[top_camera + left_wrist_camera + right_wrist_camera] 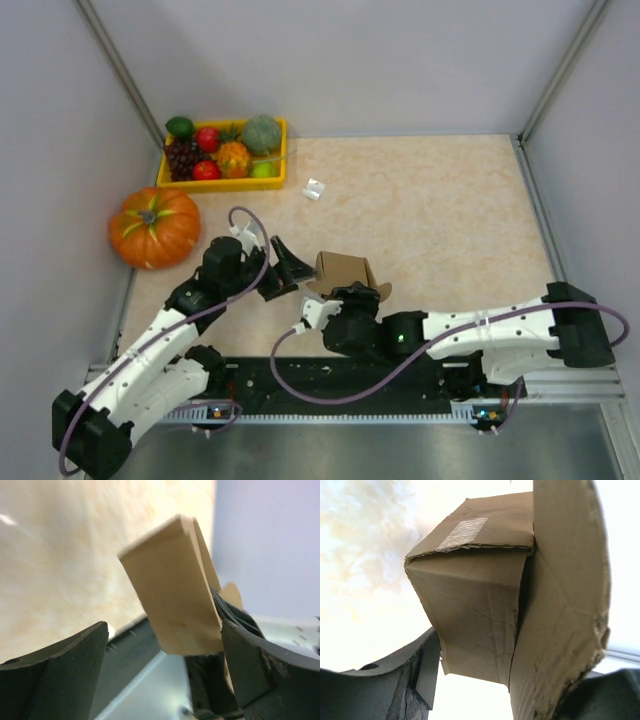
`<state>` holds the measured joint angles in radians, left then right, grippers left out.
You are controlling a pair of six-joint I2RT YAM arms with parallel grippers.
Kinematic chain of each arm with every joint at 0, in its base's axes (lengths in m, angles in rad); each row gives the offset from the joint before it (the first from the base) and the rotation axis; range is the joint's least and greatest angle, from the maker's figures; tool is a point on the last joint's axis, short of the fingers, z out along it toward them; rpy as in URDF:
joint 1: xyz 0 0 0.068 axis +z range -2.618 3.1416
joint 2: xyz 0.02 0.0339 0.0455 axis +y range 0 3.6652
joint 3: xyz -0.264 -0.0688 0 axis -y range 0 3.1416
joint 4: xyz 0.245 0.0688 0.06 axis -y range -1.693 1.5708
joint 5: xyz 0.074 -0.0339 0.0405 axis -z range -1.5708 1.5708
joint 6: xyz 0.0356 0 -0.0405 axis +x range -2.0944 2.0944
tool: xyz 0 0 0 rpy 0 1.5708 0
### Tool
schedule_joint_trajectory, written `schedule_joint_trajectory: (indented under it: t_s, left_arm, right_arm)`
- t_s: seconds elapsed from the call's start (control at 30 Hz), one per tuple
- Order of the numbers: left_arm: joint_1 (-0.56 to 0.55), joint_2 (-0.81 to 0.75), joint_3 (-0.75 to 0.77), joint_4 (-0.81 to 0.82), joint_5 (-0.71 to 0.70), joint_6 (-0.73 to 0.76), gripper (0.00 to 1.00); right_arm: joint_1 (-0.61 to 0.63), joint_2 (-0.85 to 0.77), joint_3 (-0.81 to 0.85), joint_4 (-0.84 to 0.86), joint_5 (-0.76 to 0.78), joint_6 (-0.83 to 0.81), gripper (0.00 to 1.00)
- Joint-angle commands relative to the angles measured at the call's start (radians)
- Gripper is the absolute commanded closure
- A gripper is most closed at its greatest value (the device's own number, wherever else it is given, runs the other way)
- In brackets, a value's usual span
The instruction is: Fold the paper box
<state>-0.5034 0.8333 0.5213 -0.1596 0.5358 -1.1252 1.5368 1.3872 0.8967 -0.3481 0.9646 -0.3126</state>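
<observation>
The paper box (345,270) is a small brown kraft box with a taped top and a loose flap (565,605) hanging off one side. It is held up over the front middle of the table, between my two grippers. My right gripper (345,300) is shut on the box (480,595) from below: one finger (400,680) presses on its lower left edge, and the other is mostly hidden behind the flap. My left gripper (287,270) stands open at the box's left side. The box (172,585) shows between its spread fingers (65,675), close to the right one, with nothing pinched.
A yellow tray (225,184) of toy fruit sits at the back left, with an orange pumpkin (155,227) in front of it. A tiny white object (314,189) lies behind the box. Grey walls close in both sides and the back.
</observation>
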Motion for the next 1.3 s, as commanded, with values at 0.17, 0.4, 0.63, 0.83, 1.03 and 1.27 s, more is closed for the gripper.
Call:
schedule_joint_trajectory:
  t_s: [0.17, 0.4, 0.63, 0.83, 1.03, 1.27]
  left_arm:
    - [0.012, -0.379, 0.043, -0.356, -0.606, 0.461, 0.02]
    - [0.012, -0.372, -0.047, -0.201, -0.361, 0.519, 0.23]
    - [0.012, -0.295, -0.103, -0.127, -0.328, 0.403, 0.41]
    - [0.014, -0.473, -0.075, -0.284, -0.652, 0.403, 0.3]
    - [0.016, -0.326, -0.032, -0.292, -0.542, 0.392, 0.13]
    - [0.035, -0.203, -0.004, -0.072, -0.376, 0.426, 0.32]
  right_arm:
    - [-0.269, -0.096, 0.122, -0.337, -0.735, 0.187, 0.54]
    - [-0.354, 0.062, 0.261, -0.503, -0.941, 0.181, 0.52]
    - [-0.377, 0.199, 0.312, -0.522, -0.986, 0.126, 0.49]
    - [-0.411, 0.276, 0.343, -0.514, -1.015, 0.075, 0.4]
    - [-0.423, 0.256, 0.335, -0.479, -1.023, 0.063, 0.27]
    - [-0.432, 0.164, 0.26, -0.391, -1.032, 0.079, 0.15]
